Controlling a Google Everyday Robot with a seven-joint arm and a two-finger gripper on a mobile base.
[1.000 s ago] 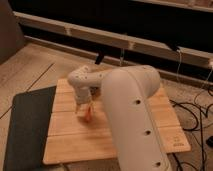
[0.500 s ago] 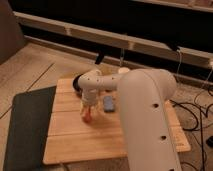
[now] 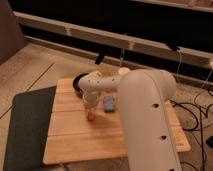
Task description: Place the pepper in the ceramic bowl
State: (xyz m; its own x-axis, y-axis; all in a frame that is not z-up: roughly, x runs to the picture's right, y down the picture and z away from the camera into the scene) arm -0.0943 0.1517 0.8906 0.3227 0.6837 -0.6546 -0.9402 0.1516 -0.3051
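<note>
Mat (image 3: 27,125): a dark mat is laid at the far left, edge to edge with the wooden board (image 3: 75,145).
Bowl (image 3: 78,83): the dark bowl is seen near the board's back left corner. More of it is exposed than a second ago, when the wrist was held across it. Nothing is seen inside it.
Gripper (image 3: 90,107): it is pointed down at the board, just in front of the bowl and directly over the pepper. Whether it is clamped on the pepper cannot be told.
Pepper (image 3: 91,116): it is found at the gripper's lower end, at or barely above the board. Its place is hardly altered across the last second, and it is not in the bowl.
Block (image 3: 109,104): a blue block is left lying just right of the gripper, apart from the pepper.
Arm (image 3: 145,117): the big white link has been swung rightward, so the board's left half is uncovered.
Meaning: the grasp is judged to be under way or only just made, and the carry is not yet begun.
Next: a lift and a short move back and left to the bowl are called for.
</note>
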